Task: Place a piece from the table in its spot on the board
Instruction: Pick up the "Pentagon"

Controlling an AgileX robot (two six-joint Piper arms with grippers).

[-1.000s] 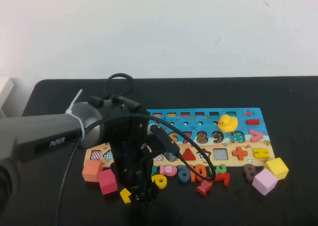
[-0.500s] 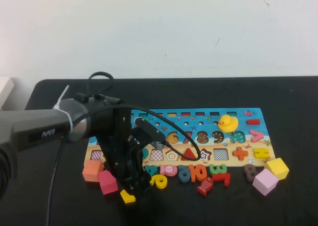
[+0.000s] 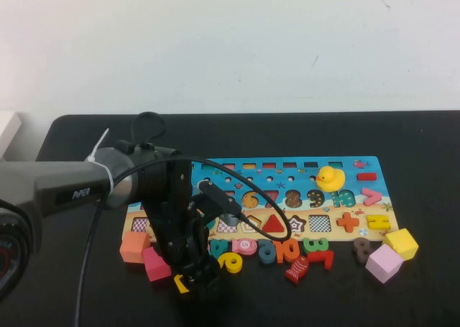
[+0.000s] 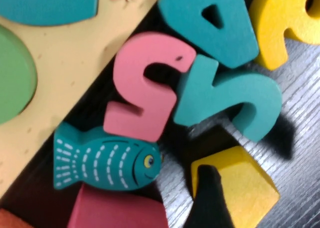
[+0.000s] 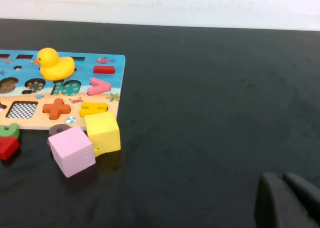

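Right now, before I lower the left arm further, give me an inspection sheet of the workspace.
Surface: black matte table, bare at the far side.
Job's things: small flat yellow wooden pentagon on the table beside the long wooden sea-print board.
Clutter: loose pink and teal numbers, teal fish, coloured cubes, yellow duck on the board.
Grippers: left gripper over the pentagon, open, one fingertip at its edge; right gripper high over bare table, parked.
Cables: black cable loops over the board.
Surroundings: white wall.
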